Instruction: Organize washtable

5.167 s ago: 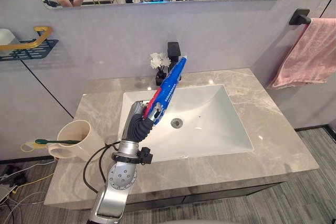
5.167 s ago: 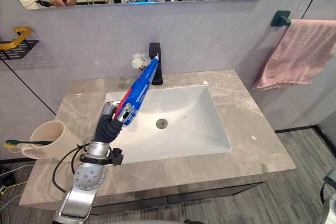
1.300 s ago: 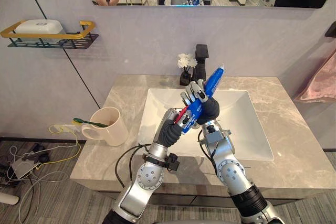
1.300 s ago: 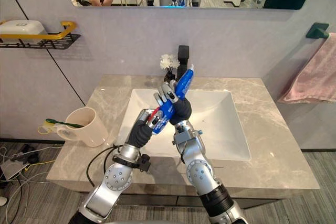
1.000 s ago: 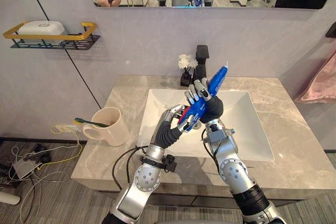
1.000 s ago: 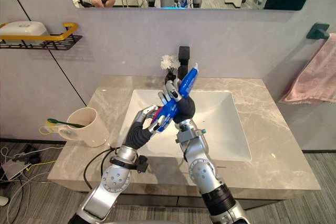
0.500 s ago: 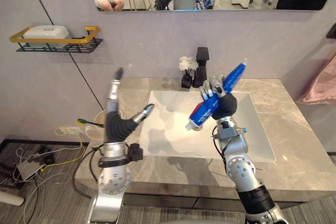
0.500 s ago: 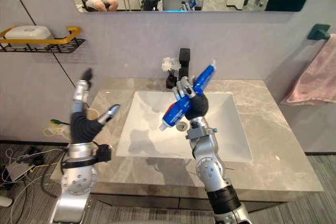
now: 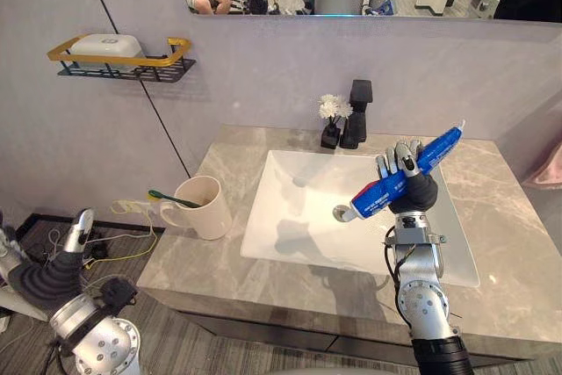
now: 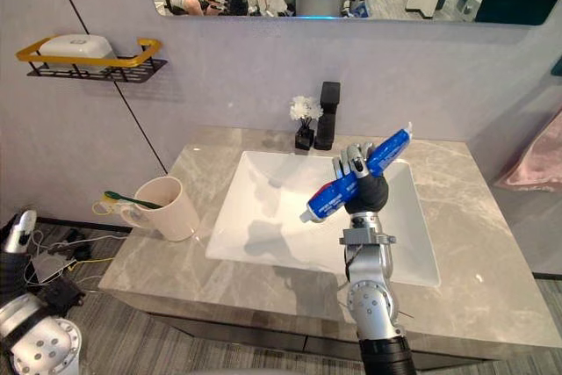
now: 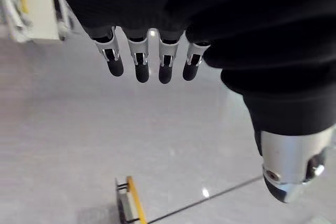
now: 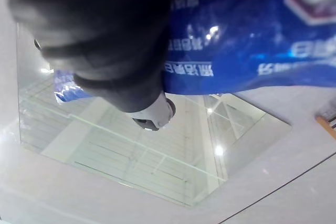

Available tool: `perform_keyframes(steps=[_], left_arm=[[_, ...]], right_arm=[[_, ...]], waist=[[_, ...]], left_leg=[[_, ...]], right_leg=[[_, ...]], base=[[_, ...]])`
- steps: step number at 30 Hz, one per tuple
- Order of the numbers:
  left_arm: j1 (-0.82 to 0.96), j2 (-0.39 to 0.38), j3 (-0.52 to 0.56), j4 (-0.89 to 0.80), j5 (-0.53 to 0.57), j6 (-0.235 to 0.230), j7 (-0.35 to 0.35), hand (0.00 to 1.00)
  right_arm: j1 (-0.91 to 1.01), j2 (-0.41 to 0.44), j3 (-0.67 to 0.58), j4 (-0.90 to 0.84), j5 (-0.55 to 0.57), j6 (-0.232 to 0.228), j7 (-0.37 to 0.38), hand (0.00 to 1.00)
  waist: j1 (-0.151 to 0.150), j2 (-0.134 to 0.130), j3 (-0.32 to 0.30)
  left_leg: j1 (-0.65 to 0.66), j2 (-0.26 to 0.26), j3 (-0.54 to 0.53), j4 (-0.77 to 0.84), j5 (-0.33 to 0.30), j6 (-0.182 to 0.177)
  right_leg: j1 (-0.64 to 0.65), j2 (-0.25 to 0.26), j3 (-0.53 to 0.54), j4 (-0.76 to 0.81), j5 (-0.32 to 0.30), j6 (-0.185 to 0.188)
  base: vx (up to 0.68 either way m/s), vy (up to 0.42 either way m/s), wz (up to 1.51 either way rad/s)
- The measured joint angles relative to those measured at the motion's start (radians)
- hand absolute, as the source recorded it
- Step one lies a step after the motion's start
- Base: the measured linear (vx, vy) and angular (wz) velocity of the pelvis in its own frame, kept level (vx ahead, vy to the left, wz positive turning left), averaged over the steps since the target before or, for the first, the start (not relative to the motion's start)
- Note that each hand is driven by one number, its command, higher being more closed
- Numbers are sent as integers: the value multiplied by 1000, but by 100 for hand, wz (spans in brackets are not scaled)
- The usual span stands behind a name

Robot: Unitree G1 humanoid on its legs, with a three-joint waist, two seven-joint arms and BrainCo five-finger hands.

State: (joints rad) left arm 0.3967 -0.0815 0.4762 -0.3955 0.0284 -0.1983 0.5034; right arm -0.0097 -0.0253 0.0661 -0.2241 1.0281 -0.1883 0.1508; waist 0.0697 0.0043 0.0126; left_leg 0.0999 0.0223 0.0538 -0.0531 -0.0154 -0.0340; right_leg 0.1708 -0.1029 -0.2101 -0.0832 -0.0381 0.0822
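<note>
Toothpaste tube (image 9: 406, 171), blue with a white cap, was gripped in my right hand (image 9: 411, 192), fingers curled round its middle. I held it in the air above the right part of the white sink (image 9: 281, 217), tilted, cap end low toward my left, crimped end high. My left hand (image 9: 46, 277) hung low off the left end of the marble bench (image 9: 193, 256), fingers straight, holding nothing. A cream mug (image 9: 206, 210) with a green toothbrush (image 9: 165, 197) in it stood on the bench left of the sink. A black faucet (image 9: 359, 110) and a small vase of white flowers (image 9: 331, 116) stood behind the sink.
</note>
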Motion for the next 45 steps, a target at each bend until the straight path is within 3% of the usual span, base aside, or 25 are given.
perform_keyframes(steps=[7,15,21,28,40,45], left_arm=[[32,-16,41,259,-19,25,-66,0],[33,-19,40,734,-148,65,-157,0],[19,-11,41,956,-164,83,-216,0],[-31,11,-23,1115,-115,103,-286,0],[-66,64,-131,1196,-75,105,-350,0],[-83,77,-167,1215,-75,105,-366,0]], right_arm=[[10,30,3,-8,-9,1,0,100],[10,26,11,-54,-8,2,1,100],[9,15,2,-13,-9,2,1,100],[-21,-27,6,16,-25,18,1,100],[-239,-107,49,63,-121,23,-15,100],[-353,-139,81,106,-197,23,-28,100]], waist=[[5,-26,7],[3,-37,6],[3,-41,5],[0,-44,9],[5,-41,35],[32,-45,38]], left_leg=[[7,-6,-10,-2,-1,0],[8,-7,-9,-2,-3,2],[-2,-8,-11,-2,-2,2],[-11,-12,-24,11,-2,2],[-19,-9,-36,21,-2,3],[-29,-11,-56,25,-1,4]], right_leg=[[-1,-9,-11,16,-14,7],[-7,-16,-12,28,-24,8],[-17,-16,-12,30,-24,9],[-16,-19,-24,33,-24,9],[-18,-17,-34,46,-24,7],[-17,-13,-51,46,-24,7]], base=[[-13,-4,5],[0,0,0],[0,0,0],[-18,-10,5],[-39,-15,3],[-3,-18,10]])
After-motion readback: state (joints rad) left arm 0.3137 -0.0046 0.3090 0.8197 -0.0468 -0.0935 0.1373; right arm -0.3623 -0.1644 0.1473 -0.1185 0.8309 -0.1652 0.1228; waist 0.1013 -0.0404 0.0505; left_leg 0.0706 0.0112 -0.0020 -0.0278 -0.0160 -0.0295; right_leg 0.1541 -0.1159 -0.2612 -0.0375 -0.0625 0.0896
